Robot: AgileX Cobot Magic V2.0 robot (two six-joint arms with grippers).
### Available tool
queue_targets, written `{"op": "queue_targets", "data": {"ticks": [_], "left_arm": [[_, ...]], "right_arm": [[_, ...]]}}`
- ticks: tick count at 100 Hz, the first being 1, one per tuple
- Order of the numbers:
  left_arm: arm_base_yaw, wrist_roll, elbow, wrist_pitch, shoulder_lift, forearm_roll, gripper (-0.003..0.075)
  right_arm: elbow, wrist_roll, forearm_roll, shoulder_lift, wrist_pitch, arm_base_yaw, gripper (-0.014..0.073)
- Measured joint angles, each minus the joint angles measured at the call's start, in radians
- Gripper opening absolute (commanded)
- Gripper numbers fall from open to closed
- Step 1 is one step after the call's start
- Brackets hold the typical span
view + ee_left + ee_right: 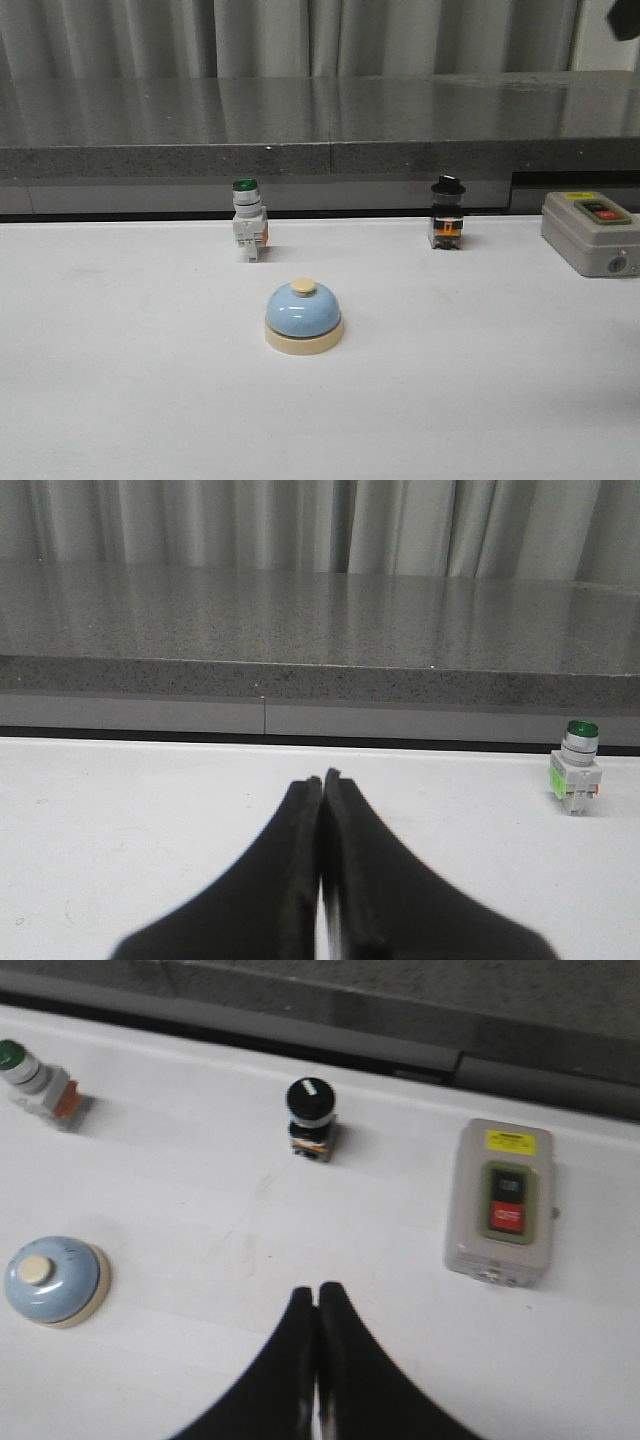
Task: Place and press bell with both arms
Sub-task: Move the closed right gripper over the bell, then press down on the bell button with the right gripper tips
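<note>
The light-blue dome bell (304,316) with cream base and cream button stands upright in the middle of the white table. It also shows in the right wrist view (52,1280), well to the side of my right gripper (317,1291), which is shut and empty above the table. My left gripper (322,779) is shut and empty over bare table; the bell is out of its view. Neither gripper shows in the front view, apart from a dark arm part (625,20) at the upper right corner.
A green-capped white push-button switch (248,222) stands behind the bell to the left. A black selector switch (447,214) stands at the back right. A grey box with a red button (592,232) lies at the right edge. A grey stone ledge (320,140) borders the table's far side.
</note>
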Motion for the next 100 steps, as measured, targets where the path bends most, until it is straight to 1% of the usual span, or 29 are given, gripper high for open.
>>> {"op": "queue_targets", "data": {"ticks": [21, 52, 73, 100], "left_arm": [[0.000, 0.000, 0.000, 0.000, 0.000, 0.000, -0.0019], [0.000, 0.000, 0.000, 0.000, 0.000, 0.000, -0.0019], [0.000, 0.000, 0.000, 0.000, 0.000, 0.000, -0.0019], [0.000, 0.000, 0.000, 0.000, 0.000, 0.000, -0.0019]], "right_arm": [[-0.139, -0.019, 0.001, 0.184, 0.081, 0.126, -0.0068], [-0.355, -0.029, 0.009, 0.453, 0.190, 0.269, -0.0068], [-0.491, -0.036, 0.010, 0.609, 0.261, 0.335, -0.0068], [-0.620, -0.048, 0.017, 0.763, 0.343, 0.377, -0.0068]]}}
